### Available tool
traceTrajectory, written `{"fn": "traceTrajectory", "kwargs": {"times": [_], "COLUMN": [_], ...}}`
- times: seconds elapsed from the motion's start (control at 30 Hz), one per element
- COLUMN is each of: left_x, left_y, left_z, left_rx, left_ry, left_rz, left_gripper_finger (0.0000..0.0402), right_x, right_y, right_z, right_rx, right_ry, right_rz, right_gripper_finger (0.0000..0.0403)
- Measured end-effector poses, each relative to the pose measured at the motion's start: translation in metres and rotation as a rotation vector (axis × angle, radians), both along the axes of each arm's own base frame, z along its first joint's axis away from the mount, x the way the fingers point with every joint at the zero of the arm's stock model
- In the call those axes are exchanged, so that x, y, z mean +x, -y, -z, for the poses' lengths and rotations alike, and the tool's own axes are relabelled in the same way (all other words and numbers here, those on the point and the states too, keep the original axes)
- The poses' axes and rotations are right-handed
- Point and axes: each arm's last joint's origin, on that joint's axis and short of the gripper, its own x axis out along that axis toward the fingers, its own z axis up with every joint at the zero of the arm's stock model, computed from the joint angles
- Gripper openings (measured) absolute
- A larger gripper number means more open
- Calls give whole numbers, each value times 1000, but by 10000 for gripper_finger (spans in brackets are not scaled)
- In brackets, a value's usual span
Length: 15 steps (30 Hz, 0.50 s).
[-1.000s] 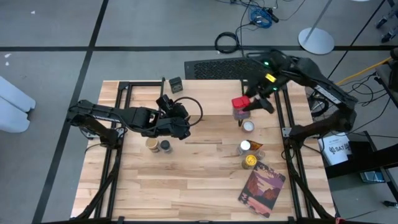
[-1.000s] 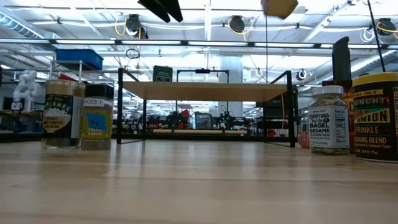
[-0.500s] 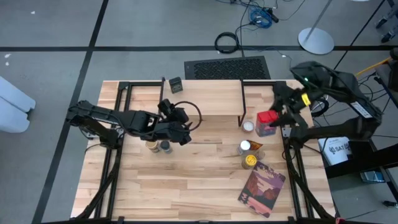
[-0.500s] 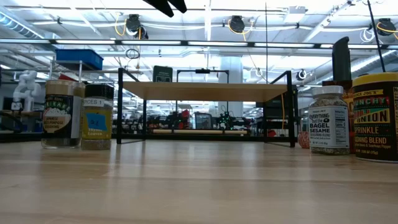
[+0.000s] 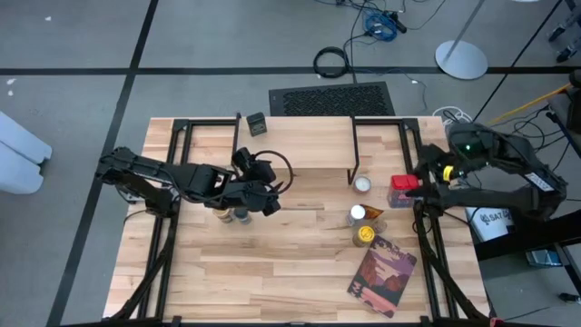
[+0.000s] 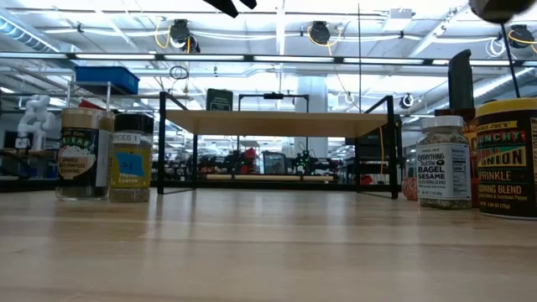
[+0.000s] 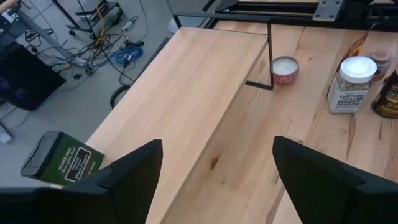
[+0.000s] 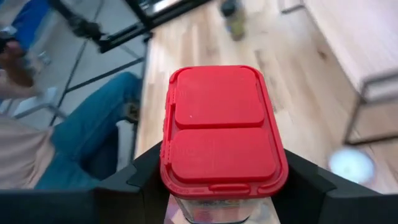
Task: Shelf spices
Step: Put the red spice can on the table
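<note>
The shelf (image 5: 300, 143) stands at the table's far side, and a dark green tin (image 5: 257, 123) rests on its plank top. A red-lidded spice jar (image 5: 400, 187) hangs in the air at the table's right edge, with my right gripper (image 5: 408, 187) shut on it. My left gripper (image 5: 260, 188) hovers open and empty in front of the shelf. It is above two jars (image 5: 231, 214) that stand on the table. More spices stand at mid-right: a white-topped jar (image 5: 362, 184), another (image 5: 358, 214) and a yellow-topped one (image 5: 364, 235). My right gripper pinches the red-lidded jar between its two fingers (image 8: 142, 180), on two opposite sides of the body just under the lid (image 8: 186, 213). The fingers reach in from the table's right side, slanting down. The jar is upright with its lid up, lifted clear of the table.
A reddish picture-covered book (image 5: 382, 273) lies near the front right. In the low view, two jars (image 6: 105, 153) stand at the left, and a sesame jar (image 6: 443, 162) and an onion tin (image 6: 508, 157) at the right. A person in jeans (image 8: 93, 124) is at the table's near side.
My right gripper has carried the red-lidded jar from above the shelf's right end toward the table's right edge and a little nearer and lower. It has rolled somewhat on the way. The jar stays upright and clear of the table.
</note>
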Motion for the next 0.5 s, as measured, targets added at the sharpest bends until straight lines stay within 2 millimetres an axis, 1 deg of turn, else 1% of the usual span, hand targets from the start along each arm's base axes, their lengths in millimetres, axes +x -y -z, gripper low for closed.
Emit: {"fn": "traceTrajectory", "kwargs": {"times": [0.13, 0.23, 0.37, 0.5], "left_x": [0, 1, 2, 2], "left_y": [0, 0, 0, 0], "left_z": [0, -1, -2, -2], "left_rx": [-1, 2, 2, 3], "left_ry": [6, 15, 18, 17], "left_rz": [0, 6, 6, 7], "left_gripper_finger": [315, 315, 315, 315], "right_x": [-15, -22, -27, -29], "right_y": [-2, -3, -3, -3], "right_z": [26, 45, 63, 75], "right_rx": [6, 6, 15, 0], "right_ry": [-10, 0, 42, 36], "right_rz": [113, 192, 243, 288], "right_gripper_finger": [212, 212, 212, 212]}}
